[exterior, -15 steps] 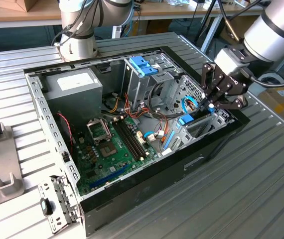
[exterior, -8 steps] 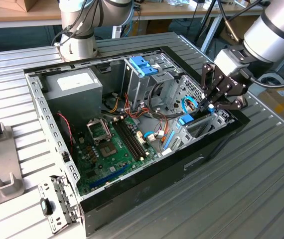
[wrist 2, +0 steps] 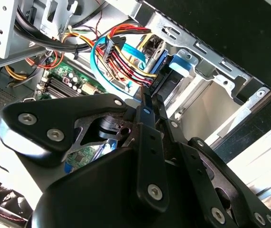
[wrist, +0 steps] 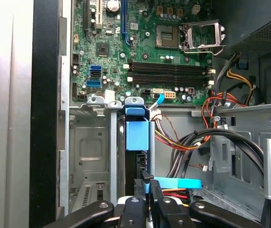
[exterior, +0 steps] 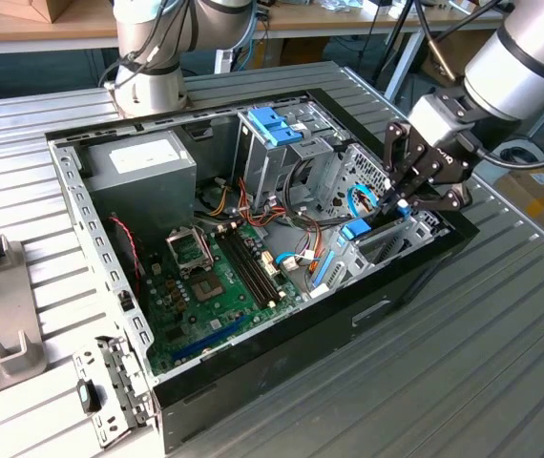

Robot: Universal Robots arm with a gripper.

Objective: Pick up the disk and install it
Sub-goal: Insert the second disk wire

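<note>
Exterior view: my claw [exterior: 404,203] sits over the case's drive bay, clamped on the disk [exterior: 356,229] standing edgewise in its slot. First wrist view: the disk's blue carrier [wrist: 137,132] looks lined up, so I'd push straight, no twisting.

Green motherboard [wrist: 140,52], light-blue disk [wrist: 137,135] frame, black gripper [exterior: 408,196] — red-yellow wires [wrist 2: 121,57], grey ribbed table [exterior: 501,343]

Arm reaching in from the exterior view's right, gripper [exterior: 404,202] angled downward, fingers seemingly pressed together
</note>
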